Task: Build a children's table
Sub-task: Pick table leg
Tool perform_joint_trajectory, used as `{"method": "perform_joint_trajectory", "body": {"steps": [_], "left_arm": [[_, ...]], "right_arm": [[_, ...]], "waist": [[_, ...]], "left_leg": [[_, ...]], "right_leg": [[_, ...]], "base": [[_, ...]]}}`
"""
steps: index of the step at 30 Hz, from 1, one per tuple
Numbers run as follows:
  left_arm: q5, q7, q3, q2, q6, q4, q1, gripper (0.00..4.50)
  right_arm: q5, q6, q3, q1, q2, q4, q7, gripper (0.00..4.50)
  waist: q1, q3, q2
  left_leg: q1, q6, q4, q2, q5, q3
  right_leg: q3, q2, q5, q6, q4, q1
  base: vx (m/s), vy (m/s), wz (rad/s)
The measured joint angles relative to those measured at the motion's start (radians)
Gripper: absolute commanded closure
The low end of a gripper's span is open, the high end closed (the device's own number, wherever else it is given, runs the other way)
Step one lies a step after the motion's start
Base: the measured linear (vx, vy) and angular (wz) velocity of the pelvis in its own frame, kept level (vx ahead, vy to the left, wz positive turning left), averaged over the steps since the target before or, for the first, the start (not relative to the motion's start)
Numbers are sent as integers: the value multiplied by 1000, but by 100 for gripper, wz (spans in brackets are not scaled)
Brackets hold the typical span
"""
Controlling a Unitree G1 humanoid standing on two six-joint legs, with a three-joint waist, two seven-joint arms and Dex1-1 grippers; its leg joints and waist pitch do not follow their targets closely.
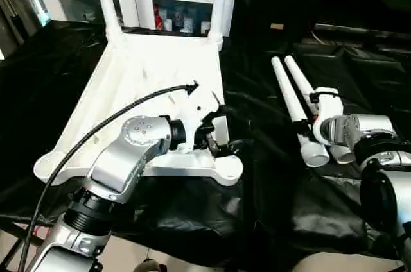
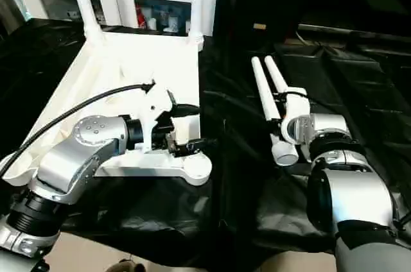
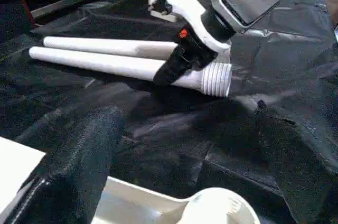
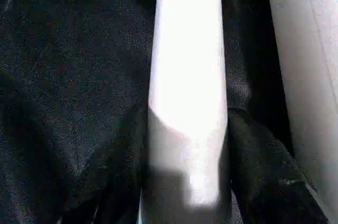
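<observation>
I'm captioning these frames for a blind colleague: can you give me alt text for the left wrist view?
The right gripper reaches down onto one of two loose white table legs lying side by side on black sheeting, its black fingers on either side of the nearer leg close to its ribbed end. A round corner socket of the white tabletop sits nearest the camera.

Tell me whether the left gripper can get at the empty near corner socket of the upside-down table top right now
Probably yes. The left gripper hovers open right beside the near corner socket of the table top, with nothing between them. The two loose legs lie apart on the black sheet, by the right gripper.
</observation>
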Motion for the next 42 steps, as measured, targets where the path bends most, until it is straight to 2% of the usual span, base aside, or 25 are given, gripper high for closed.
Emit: {"method": "perform_joint_trajectory", "body": {"steps": [5, 12, 14, 18, 21, 24, 25, 27, 28, 30, 32, 34, 37, 42], "left_arm": [[0, 3, 0, 3, 0, 0, 0, 0], [18, 82, 48, -15, -31, 91, -14, 0], [25, 115, 72, -22, -35, 130, -31, 0], [31, 212, 136, -64, -30, 205, -93, 0], [27, 250, 173, -93, -54, 254, -117, 0], [-23, 271, 212, -147, -29, 299, -146, 0], [-63, 293, 254, -183, 8, 327, -176, 0], [-153, 318, 339, -237, 75, 365, -228, 0], [-203, 327, 380, -255, 104, 375, -252, 0], [-254, 327, 414, -271, 133, 380, -268, 0], [-338, 325, 468, -306, 178, 389, -273, 0], [-385, 323, 488, -321, 209, 390, -273, 0], [-412, 323, 493, -345, 245, 390, -274, 0], [-430, 326, 492, -365, 278, 388, -275, 0]], "right_arm": [[1, 0, -2, 0, 0, 2, 0, 265], [56, -19, -70, 9, 11, 8, 22, 265], [91, -47, -97, 25, 23, -9, 51, 265], [159, -47, -156, 44, 46, -37, 88, 265], [223, -56, -197, 85, 70, -118, 169, 265], [296, -107, -234, 144, 110, -239, 261, 266], [336, -132, -251, 178, 135, -310, 311, 266], [404, -132, -263, 240, 176, -431, 390, 266], [436, -122, -263, 264, 197, -479, 427, 266], [464, -96, -263, 286, 201, -528, 452, 266], [517, -29, -252, 357, 211, -669, 497, 266], [546, 12, -221, 394, 230, -749, 522, 266], [554, 33, -184, 411, 244, -797, 535, 266], [557, 45, -162, 423, 255, -842, 535, 266]], "waist": [[1, 0, -2], [-1, 0, -1], [0, 0, -1], [6, 0, 4], [10, 0, 7], [16, 0, 8], [23, 1, 8], [34, 0, 8], [37, 0, 9], [39, -1, 10], [46, -1, 11], [47, -1, 11], [47, 0, 11], [47, 0, 11]], "left_leg": [[0, 0, 1, 0, 0, 0], [0, 0, 2, 0, 0, 0], [0, 0, 2, 0, 0, 0], [0, 0, 2, 0, 0, 0], [-1, 0, 1, 0, 0, 0], [-2, 0, 1, 0, 0, -1], [-2, 1, 2, 1, 0, -1], [-1, 1, 2, 1, 0, -1], [-1, 1, 2, 1, 0, -1], [-1, 2, 2, 0, 1, 0], [0, 2, 2, 1, 1, -1], [0, 2, 2, 1, 1, -1], [0, 2, 2, 1, 1, -2], [0, 2, 0, 1, 1, -4]], "right_leg": [[0, 0, 0, 0, 1, 0], [0, 0, 0, 1, 3, 0], [0, 0, 0, 0, 2, 0], [0, 0, 1, -1, 2, 0], [0, 0, 1, -1, 2, -1], [-1, 0, 1, -1, 2, -1], [-1, 0, 1, -2, 2, -1], [-1, 0, 1, -2, 2, -1], [-1, 0, 1, -2, 2, 0], [-1, 0, 1, -2, 2, 0], [-2, 0, 1, -2, 1, 1], [-2, 0, 1, -2, 1, 1], [-3, 0, 0, 0, 0, 2], [-6, -1, 1, 1, -7, 5]], "base": [[0, 0, 0], [0, 0, 0], [0, 0, 0], [0, 0, 0], [0, 0, 0], [0, 0, 0], [0, 0, 0], [0, 0, 0], [0, 0, 0], [0, 0, 0], [0, 0, 0], [0, 0, 0], [0, 0, 0], [0, 0, 0]]}}
